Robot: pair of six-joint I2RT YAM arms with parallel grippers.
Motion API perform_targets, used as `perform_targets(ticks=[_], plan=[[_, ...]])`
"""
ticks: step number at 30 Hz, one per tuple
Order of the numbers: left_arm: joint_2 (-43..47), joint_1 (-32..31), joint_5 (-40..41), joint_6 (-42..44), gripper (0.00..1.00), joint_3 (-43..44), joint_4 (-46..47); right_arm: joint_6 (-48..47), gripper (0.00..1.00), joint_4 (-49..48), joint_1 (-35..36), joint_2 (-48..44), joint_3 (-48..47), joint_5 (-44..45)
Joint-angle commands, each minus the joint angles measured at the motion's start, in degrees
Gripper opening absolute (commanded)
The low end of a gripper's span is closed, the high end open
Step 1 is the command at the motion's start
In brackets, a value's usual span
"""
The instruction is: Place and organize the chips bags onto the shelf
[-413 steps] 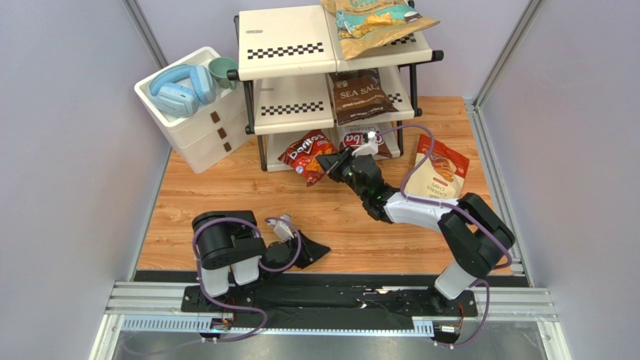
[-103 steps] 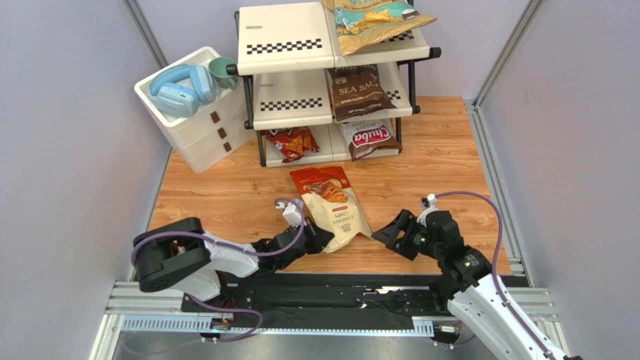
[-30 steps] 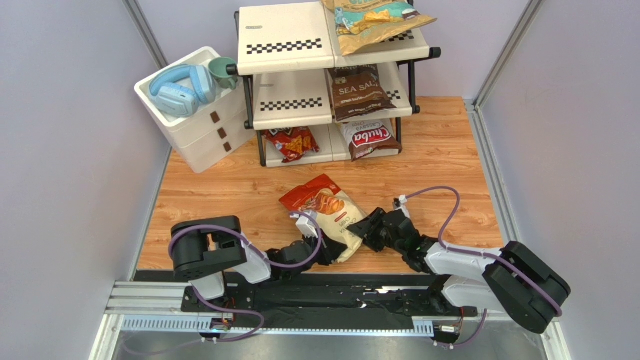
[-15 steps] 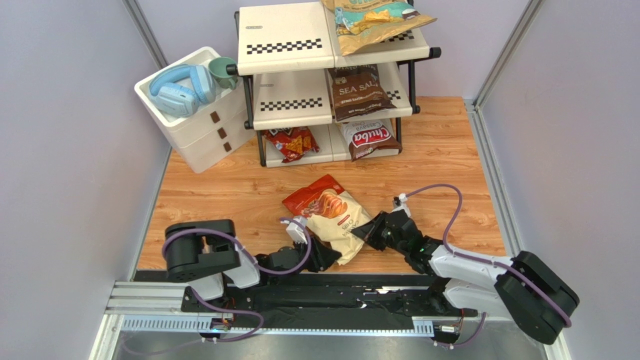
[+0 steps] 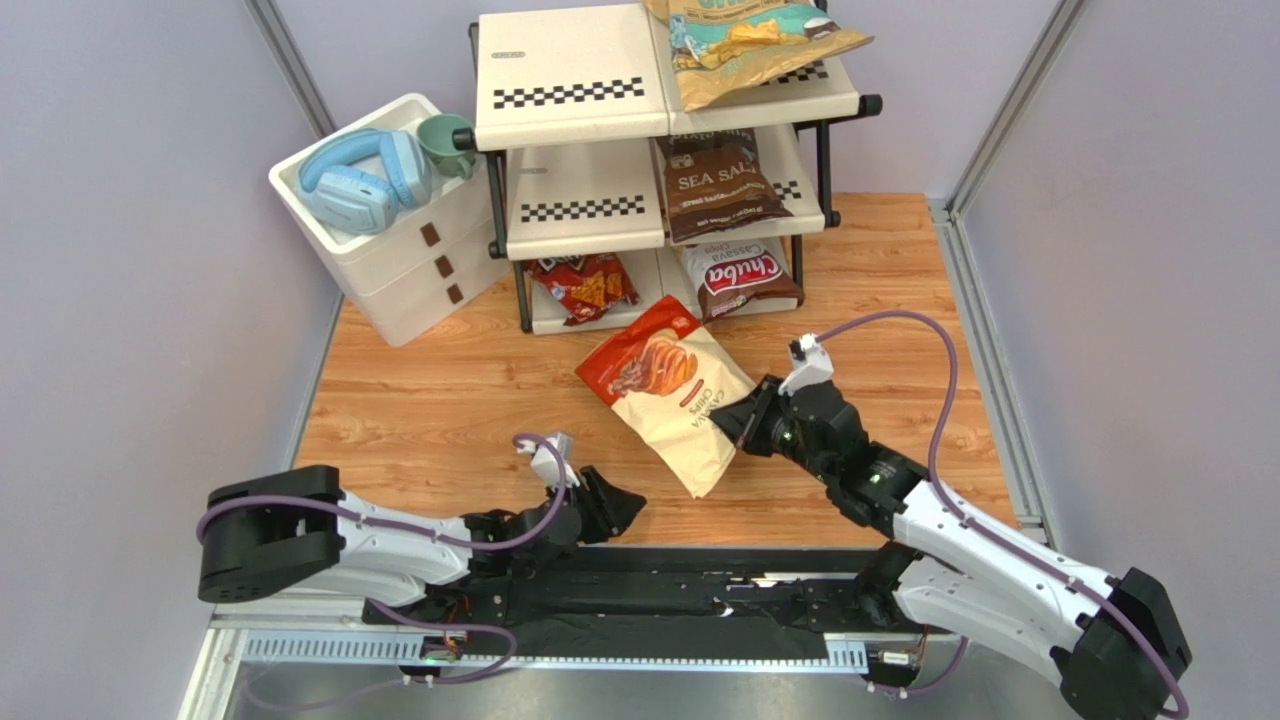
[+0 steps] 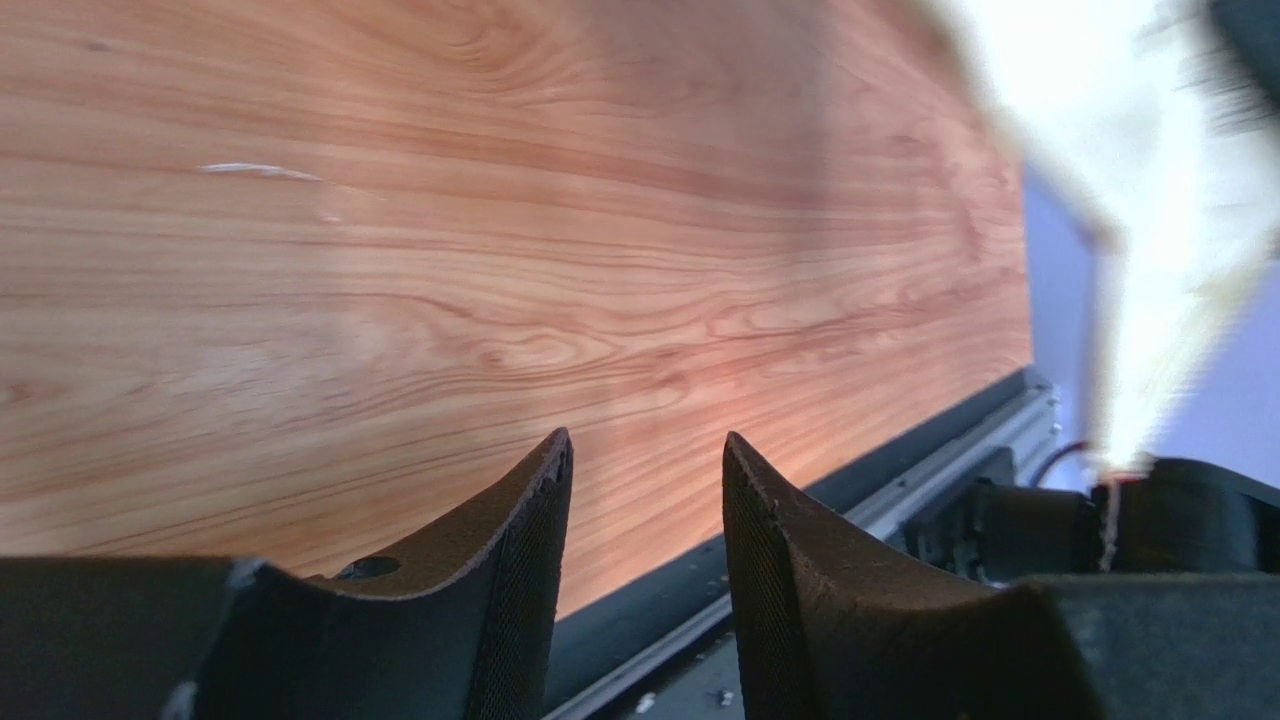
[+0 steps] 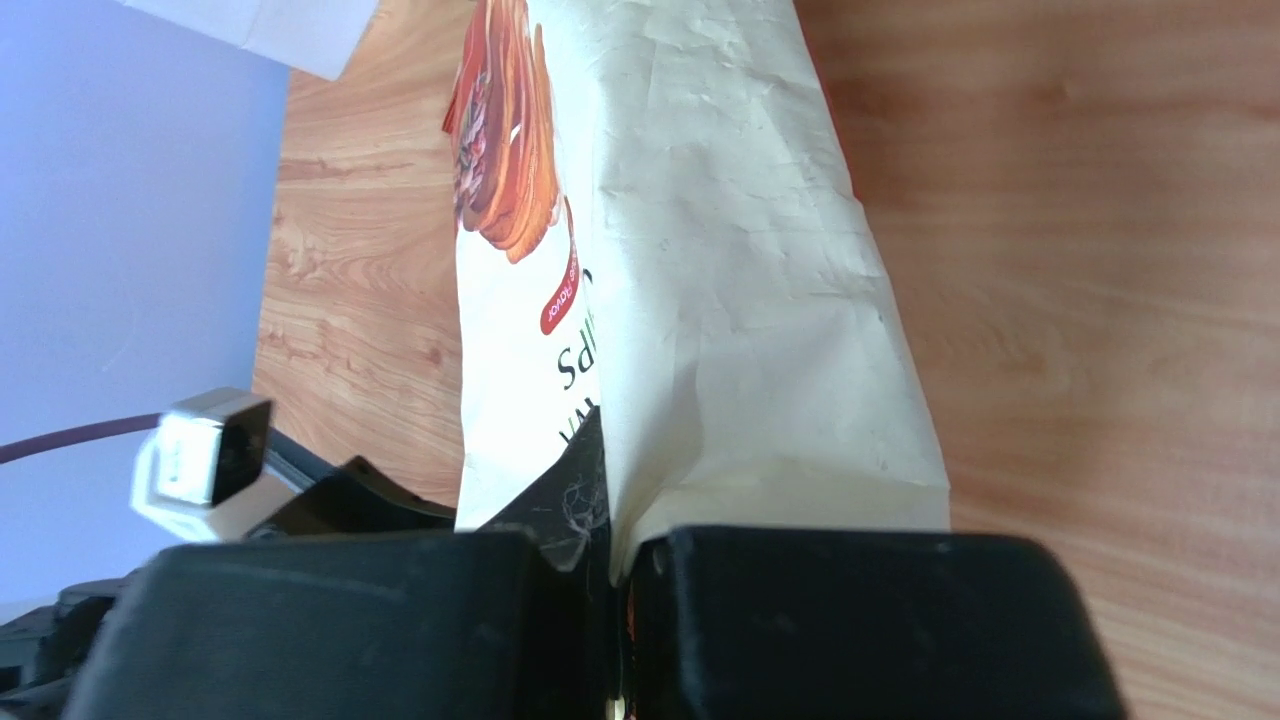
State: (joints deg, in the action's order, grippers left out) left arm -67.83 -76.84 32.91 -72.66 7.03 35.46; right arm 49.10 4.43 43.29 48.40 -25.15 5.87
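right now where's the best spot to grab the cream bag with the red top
The thin right edge, from the right, where the right gripper is shut on it. The cream bag is angled, red top toward the shelf, so that edge faces the gripper; the wide face gives nothing to pinch.

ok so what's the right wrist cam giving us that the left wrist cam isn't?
Right wrist only: the right gripper shut on an edge of the cream bag, with the bag's chip picture and some lettering visible.
Left wrist only: the left gripper open with nothing between its fingers, plus a black rail at lower right. A blurred pale shape at upper right may be that bag; can't tell.
Both: the wooden table and a bit of purple wall.
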Motion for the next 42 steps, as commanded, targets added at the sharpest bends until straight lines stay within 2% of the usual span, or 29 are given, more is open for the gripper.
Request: perform_targets(ticks=[1, 10, 17, 24, 37, 42], plan=[[1.0, -0.2, 3.0, -3.5, 0.47, -0.4, -8.0, -10.1, 0.0, -0.7, -0.2, 1.5, -9.0, -1.5], [-0.6, -0.3, 3.5, -5.3, 0.46, 0.2, -9.6, -15.4, 0.0, 1.4, -0.2, 2.6, -23.3, -4.4], [-2.0, -0.4, 2.9, -4.8, 0.46, 1.1, -9.8, -17.6, 0.0, -0.6, -0.4, 10.0, -34.3, -2.9], [-2.0, -0.2, 2.7, -5.0, 0.46, 0.7, -9.8, -14.4, 0.0, -6.5, -1.4, 22.9, -41.3, -2.9], [0.5, -0.3, 4.2, -7.1, 0.45, -2.3, -11.2, -2.9, 0.0, -20.8, -3.8, 38.3, -48.1, 1.6], [1.1, -0.4, 4.6, -7.5, 0.45, -2.5, -12.2, 0.8, 0.0, -21.3, -3.8, 43.9, -52.6, 4.9]])
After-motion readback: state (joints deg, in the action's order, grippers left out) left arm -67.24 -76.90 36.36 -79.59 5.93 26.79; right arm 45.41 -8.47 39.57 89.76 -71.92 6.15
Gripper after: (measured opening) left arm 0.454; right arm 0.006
